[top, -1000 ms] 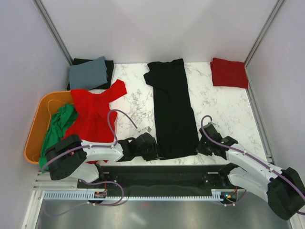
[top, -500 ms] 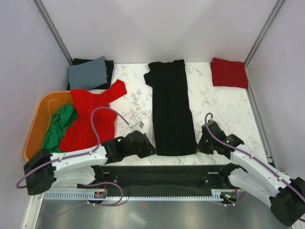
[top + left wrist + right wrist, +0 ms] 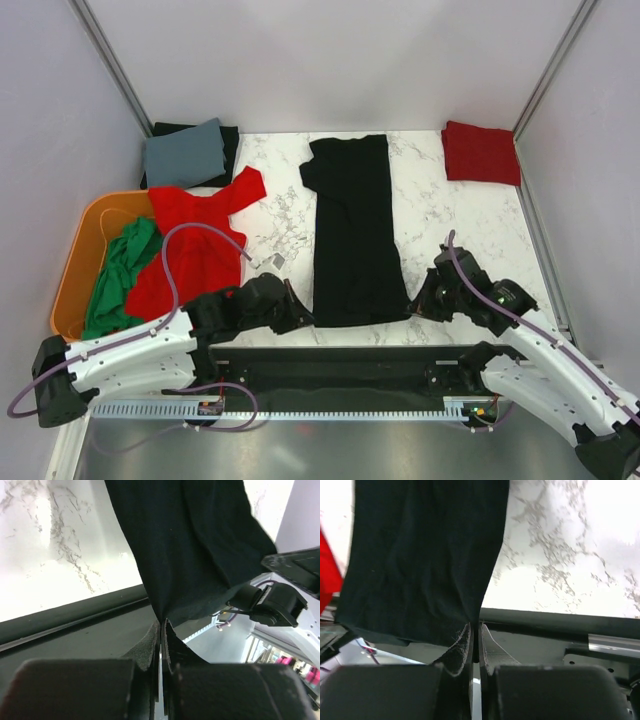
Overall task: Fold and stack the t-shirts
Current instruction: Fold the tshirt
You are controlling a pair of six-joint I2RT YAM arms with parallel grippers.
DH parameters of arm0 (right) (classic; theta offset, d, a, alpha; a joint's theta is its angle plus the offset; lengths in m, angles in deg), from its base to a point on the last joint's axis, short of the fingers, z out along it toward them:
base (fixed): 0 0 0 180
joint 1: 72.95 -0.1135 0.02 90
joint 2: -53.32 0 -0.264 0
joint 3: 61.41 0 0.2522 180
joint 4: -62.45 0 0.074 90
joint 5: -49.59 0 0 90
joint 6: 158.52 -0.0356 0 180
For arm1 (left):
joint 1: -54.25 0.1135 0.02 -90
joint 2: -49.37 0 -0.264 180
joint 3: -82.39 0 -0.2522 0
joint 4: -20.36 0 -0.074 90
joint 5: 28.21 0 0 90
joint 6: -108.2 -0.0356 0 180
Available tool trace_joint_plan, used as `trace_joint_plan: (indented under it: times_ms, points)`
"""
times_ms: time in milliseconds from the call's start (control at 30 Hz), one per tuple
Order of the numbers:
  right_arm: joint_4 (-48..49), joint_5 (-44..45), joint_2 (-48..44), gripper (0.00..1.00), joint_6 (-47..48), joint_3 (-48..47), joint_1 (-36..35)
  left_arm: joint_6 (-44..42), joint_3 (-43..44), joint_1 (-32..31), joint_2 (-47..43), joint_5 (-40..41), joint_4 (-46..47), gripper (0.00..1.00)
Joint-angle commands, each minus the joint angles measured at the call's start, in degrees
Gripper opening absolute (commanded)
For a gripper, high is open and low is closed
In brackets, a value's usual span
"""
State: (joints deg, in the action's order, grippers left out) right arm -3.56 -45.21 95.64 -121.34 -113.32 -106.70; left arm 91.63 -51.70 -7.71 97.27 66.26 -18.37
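Black cloth fills part of both wrist views. The left gripper (image 3: 161, 625) has its jaws closed tight on the near left corner of the long black shirt (image 3: 350, 235). The right gripper (image 3: 475, 625) is pinched shut on the near right corner, and each has only a thin edge of hem between its pads. The shirt lies as a narrow lengthwise strip down the middle of the marble table (image 3: 450, 230), hem held up above the near edge and collar end toward the far side. The next fold probably means carrying the hem away toward the collar, and the risk lies in those shallow grips. A corner could slip out if the cloth drags on the table, or one gripper may have caught only the top layer, so the strip would fall open. If the two arms travel unevenly, the fold would land crooked. To the left, the orange tub (image 3: 70, 270) holds a crumpled green shirt (image 3: 115, 280). An unfolded red shirt (image 3: 195, 245) hangs over the tub's rim onto the table, apart from the black strip. Farthest off, a folded grey-blue shirt (image 3: 185, 152) rests on a folded black shirt (image 3: 228, 140) in the far left corner, and a folded red shirt (image 3: 481, 152) sits in the far right corner.
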Motion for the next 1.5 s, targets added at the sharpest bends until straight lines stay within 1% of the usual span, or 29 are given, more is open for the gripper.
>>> trace_joint_plan:
  times_ms: [0,67,100,133,200,233,300,333,400,433,567,700,933,1267,1300,1467]
  points:
    - [-0.6,3.0,1.9,0.0,0.1,-5.4,-0.3,-4.3,7.4,-0.3,2.2,6.0,-6.0,0.02]
    - [-0.3,5.8,6.4,0.0,2.3,-7.5,-0.2,-9.0,12.3,0.3,4.1,8.8,-9.0,0.02]
    - [-0.1,6.9,8.2,0.0,3.2,-10.2,-0.1,-10.6,13.9,0.9,5.0,10.4,-9.6,0.02]
    - [0.2,8.5,11.9,0.0,4.0,-11.5,-0.2,-13.5,15.3,2.5,6.8,10.6,-9.7,0.02]
    - [1.8,9.4,15.1,0.0,6.1,-15.6,-0.1,-15.9,19.1,4.9,8.7,9.6,-9.6,0.02]
    - [2.4,10.4,18.3,0.0,6.6,-16.9,-0.1,-18.3,20.2,7.8,10.7,8.9,-9.5,0.02]
    - [3.6,11.4,21.4,0.0,8.5,-20.7,0.9,-21.0,23.3,10.9,12.7,6.1,-8.4,0.02]
    - [3.9,11.6,24.4,0.0,9.3,-22.0,1.4,-23.0,24.2,13.8,13.7,5.2,-7.9,0.02]
    - [5.1,11.2,27.1,0.0,11.1,-25.0,3.4,-24.6,26.2,16.9,17.0,2.0,-5.5,0.02]
    - [5.7,10.7,29.3,0.0,11.7,-25.9,4.3,-25.4,26.8,19.4,18.1,0.7,-4.5,0.02]
    - [8.5,8.6,34.4,0.0,14.5,-30.0,8.9,-28.7,32.2,23.7,25.1,-2.6,-2.2,0.02]
    - [10.1,6.9,41.2,0.0,17.3,-33.6,10.8,-31.4,39.0,27.3,33.8,-5.6,-1.6,0.02]
    - [11.6,5.4,49.2,0.0,19.2,-39.2,12.8,-33.9,47.0,31.6,43.0,-8.1,-1.6,0.02]
    - [13.6,4.9,58.6,0.0,21.3,-45.3,16.0,-35.1,51.7,34.9,53.1,-11.0,-1.7,0.02]
    - [13.8,3.5,59.4,0.0,21.5,-46.0,16.2,-35.2,52.2,35.1,54.8,-11.3,-1.6,0.02]
    - [14.5,2.5,64.5,0.0,23.2,-49.3,17.2,-36.7,56.2,36.3,59.0,-11.5,-1.7,0.02]
